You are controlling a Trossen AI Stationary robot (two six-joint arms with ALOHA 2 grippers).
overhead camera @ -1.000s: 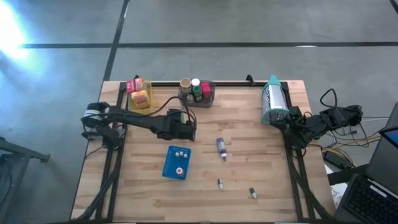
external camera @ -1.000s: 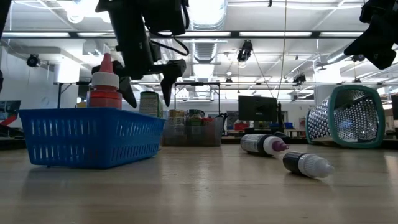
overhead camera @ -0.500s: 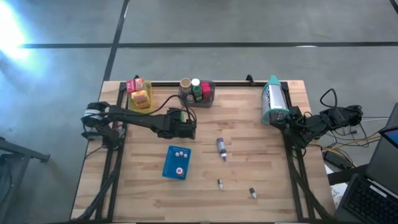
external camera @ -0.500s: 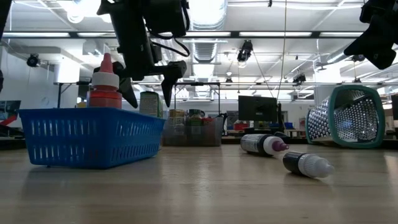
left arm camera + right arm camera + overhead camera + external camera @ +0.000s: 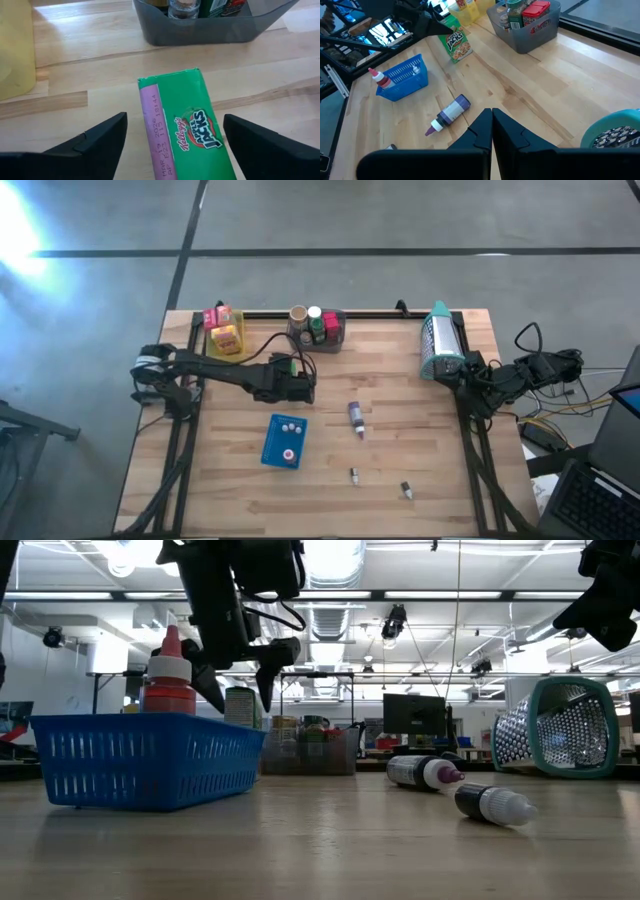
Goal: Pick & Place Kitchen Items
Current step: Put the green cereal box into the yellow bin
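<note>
Centrally, we saw the left gripper (image 5: 172, 137) open astride an upright green Apple Jacks cereal box (image 5: 182, 125), while the right gripper (image 5: 492, 125) rested closed.

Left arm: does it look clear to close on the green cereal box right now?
Probably yes. The left end effector stands open astride the green cereal box, one finger on each side, nothing between them.

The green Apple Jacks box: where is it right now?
In the left wrist view, the green cereal box sits between the left gripper fingers, just in front of the grey bin.
</note>
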